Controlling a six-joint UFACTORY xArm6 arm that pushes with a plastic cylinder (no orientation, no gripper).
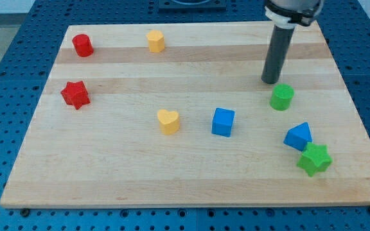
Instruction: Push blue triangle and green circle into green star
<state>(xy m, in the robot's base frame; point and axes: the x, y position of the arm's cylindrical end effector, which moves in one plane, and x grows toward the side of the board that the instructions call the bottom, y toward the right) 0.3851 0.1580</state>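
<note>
Nudging green circle (281, 97) just below tip (272, 82); no claw visible; off-centre push risks missing triangle (299, 136), star (314, 159).

My tip (272, 81) sits just above green circle (281, 97); blue triangle (299, 136) touches green star (314, 159)

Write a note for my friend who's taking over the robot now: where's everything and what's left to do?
My tip sits just above the green circle toward the view's top, very close to it.
The blue triangle already rests against the green star, at the view's lower right.
Left: push the green circle down toward the view's bottom right until it reaches the star.
</note>
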